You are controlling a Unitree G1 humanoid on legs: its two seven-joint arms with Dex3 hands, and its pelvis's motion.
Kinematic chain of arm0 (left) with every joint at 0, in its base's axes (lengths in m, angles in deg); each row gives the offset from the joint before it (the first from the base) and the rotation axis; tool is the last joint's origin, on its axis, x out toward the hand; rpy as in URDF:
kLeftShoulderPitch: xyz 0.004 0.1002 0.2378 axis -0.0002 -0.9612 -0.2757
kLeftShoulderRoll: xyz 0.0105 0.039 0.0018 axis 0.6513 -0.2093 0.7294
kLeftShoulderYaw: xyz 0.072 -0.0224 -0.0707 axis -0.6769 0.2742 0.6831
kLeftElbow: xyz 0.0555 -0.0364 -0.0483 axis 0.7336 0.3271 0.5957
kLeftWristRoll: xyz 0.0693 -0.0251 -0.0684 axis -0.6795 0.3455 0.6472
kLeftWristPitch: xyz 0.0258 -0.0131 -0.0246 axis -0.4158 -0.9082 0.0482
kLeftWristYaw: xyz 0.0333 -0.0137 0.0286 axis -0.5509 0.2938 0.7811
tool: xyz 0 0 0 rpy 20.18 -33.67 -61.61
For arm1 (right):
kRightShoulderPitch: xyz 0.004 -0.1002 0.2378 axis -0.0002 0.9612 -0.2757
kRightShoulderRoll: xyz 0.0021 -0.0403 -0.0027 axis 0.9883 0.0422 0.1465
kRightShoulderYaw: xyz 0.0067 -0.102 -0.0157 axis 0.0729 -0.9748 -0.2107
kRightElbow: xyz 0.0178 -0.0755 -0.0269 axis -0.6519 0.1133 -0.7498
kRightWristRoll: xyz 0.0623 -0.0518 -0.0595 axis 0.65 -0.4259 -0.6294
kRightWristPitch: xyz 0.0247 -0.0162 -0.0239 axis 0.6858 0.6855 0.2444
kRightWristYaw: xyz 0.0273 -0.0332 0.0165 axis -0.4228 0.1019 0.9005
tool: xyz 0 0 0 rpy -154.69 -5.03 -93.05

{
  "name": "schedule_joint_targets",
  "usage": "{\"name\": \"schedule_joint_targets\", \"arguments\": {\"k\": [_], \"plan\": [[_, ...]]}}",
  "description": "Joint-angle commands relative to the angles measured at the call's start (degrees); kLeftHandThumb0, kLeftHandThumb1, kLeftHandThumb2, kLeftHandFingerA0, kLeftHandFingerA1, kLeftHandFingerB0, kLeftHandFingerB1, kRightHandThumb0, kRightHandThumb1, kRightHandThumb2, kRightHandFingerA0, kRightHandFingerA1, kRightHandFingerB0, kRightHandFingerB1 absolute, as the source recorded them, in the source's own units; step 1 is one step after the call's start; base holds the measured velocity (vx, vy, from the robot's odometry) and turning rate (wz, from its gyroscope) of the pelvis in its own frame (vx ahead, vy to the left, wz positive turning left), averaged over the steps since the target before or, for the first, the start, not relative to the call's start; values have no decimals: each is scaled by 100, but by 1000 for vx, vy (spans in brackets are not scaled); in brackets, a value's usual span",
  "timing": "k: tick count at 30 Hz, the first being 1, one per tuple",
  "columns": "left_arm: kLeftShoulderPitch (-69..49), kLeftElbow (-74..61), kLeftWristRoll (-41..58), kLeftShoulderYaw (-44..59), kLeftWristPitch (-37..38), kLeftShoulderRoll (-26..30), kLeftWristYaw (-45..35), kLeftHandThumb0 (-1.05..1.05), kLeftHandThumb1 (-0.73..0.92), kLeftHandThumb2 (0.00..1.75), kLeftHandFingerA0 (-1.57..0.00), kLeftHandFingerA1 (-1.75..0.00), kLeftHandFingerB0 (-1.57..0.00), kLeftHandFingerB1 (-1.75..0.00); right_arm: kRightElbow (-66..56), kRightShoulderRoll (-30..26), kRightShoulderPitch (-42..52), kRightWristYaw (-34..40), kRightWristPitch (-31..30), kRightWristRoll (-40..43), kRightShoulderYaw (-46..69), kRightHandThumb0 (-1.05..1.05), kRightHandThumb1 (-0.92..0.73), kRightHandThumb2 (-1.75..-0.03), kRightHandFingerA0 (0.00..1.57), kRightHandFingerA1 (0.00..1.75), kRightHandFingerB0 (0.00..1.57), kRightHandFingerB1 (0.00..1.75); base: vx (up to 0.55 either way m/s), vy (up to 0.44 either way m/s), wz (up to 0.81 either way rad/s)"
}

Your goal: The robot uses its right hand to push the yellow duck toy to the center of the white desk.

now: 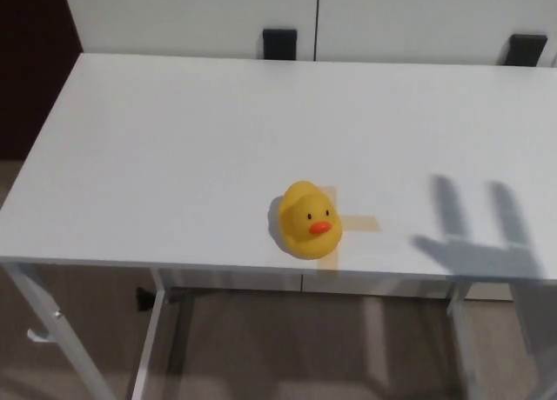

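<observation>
Head view: yellow duck toy [308, 220] sits upright near the front edge of the white desk [218, 130], no hand in frame.

The duck rests on a cross of pale tape [348, 226], close to the front edge and about midway between the left and right edges, facing the front. It looks like a light, hollow, squeezable toy with a smooth rounded body, so it would likely slide easily on the slick desktop but may spin or tip if pushed high or off-centre; a low, flat contact on its front side, pushing toward the back edge, seems best. Neither hand shows. A hand-shaped shadow [474, 243] with spread fingers lies toward the front right corner, suggesting the right hand hangs above, out of frame; its state I cannot tell directly.
</observation>
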Motion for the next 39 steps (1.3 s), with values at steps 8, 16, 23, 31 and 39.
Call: {"name": "schedule_joint_targets", "arguments": {"k": [8,16,23,31,39], "plan": [[-12,59,74,143,198,172,52,-15,72,61,-83,-71,-89,-56,4135,-1201,2560,65,2221,1386,2155,-33,-45,-111,61,87,3,55,0,0,0],[-66,38,-4,75,243,262,43,-17,71,61,-80,-64,-85,-54,5024,-752,2923,-2193,2090,1921,2120,-20,-25,-119,114,56,94,53,0,0,0],[-31,66,23,114,256,298,41,-18,68,61,-82,-58,-86,-55,5173,-714,2821,-2850,2183,2013,2010,-18,-21,-130,112,57,94,56,0,0,0],[-37,60,25,121,227,273,33,-16,70,61,-82,-63,-85,-54,5416,-773,2706,-3191,2067,2175,2116,-18,-27,-118,106,55,83,55,0,0,0],[-17,53,13,145,248,275,36,-19,66,60,-79,-72,-87,-55,5571,-818,2611,-3127,2129,2150,2045,-23,-34,-108,105,53,79,54,0,0,0]]}}
